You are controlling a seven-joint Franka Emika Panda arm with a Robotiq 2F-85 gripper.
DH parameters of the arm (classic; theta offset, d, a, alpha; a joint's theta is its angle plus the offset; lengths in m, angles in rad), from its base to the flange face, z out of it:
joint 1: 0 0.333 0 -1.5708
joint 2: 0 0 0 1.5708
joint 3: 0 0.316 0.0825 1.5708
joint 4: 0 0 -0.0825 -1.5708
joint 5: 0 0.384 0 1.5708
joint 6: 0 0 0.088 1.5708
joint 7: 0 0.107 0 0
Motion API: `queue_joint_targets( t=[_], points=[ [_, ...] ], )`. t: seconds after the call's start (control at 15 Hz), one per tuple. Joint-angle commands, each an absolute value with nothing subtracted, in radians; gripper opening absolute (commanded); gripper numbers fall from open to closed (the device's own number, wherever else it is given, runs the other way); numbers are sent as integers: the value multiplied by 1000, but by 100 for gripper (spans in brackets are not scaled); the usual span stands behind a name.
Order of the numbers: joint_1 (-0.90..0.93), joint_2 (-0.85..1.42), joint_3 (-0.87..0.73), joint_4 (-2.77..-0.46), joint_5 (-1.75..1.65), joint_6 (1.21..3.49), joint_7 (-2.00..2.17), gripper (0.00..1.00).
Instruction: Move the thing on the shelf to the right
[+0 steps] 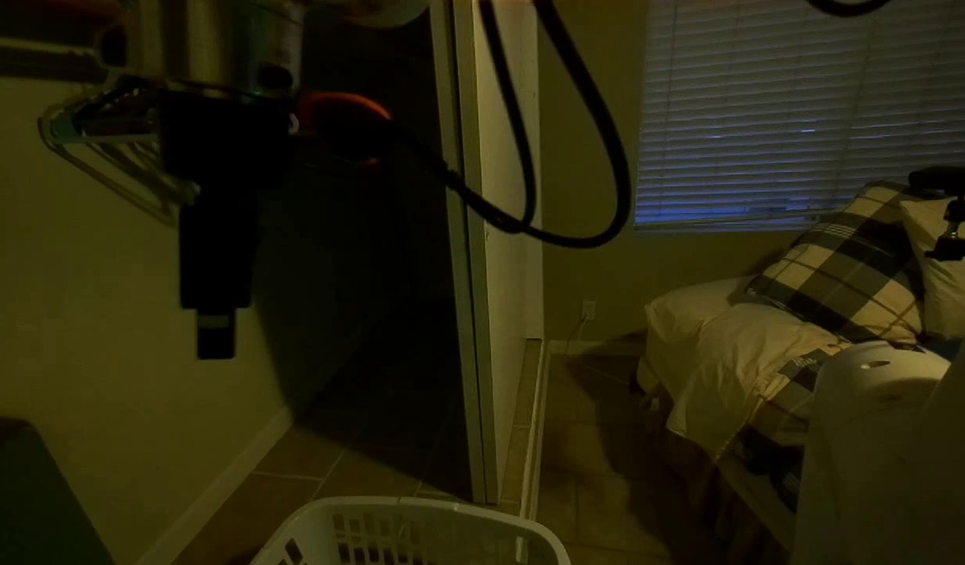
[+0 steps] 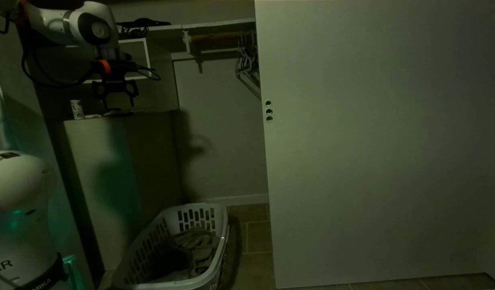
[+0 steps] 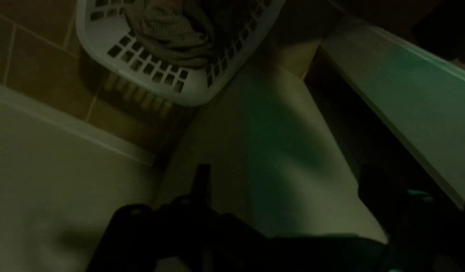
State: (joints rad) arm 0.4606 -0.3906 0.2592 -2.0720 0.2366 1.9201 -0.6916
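We see the gripper [image 2: 118, 105] pointing down in both exterior views, under the white arm [image 2: 52, 26] in dim light; its two fingers [image 2: 132, 100] stand well apart, as the wrist view also shows, though in an exterior view we get only a dark side-on outline; a pale patterned can [image 2: 77, 109] stands upright on the shelf-like top of a low unit [image 2: 90, 141], near the gripper but apart from it; we take this can for the task's thing, yet cannot be certain, since a dark object [image 2: 145, 22] sits on the upper shelf [image 2: 219, 24] too; a flat dark shape [image 2: 118, 114] lies on the unit just below the fingers, and whether they touch it we cannot tell; on the floor [image 2: 255, 235], just beside the unit, we find a white laundry basket [image 3: 196, 85] with crumpled cloth [image 3: 175, 37] inside; a black cable [image 1: 622, 176] loops away from the arm in both exterior views; we see hangers [image 2: 247, 60] partly hidden by a pale sliding door [image 2: 376, 141]; near window blinds [image 1: 773, 118] we make out a bed [image 1: 710, 345] with a plaid pillow [image 1: 847, 267] on it.
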Motion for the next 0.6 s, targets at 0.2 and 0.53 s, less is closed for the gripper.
queue_joint_targets(
  t=[0.2,0.53],
  points=[
    [533,-213,286,-1964,360,2234,-886,100],
    [504,-234,311,-1997,344,2225,-861,100]
  ],
)
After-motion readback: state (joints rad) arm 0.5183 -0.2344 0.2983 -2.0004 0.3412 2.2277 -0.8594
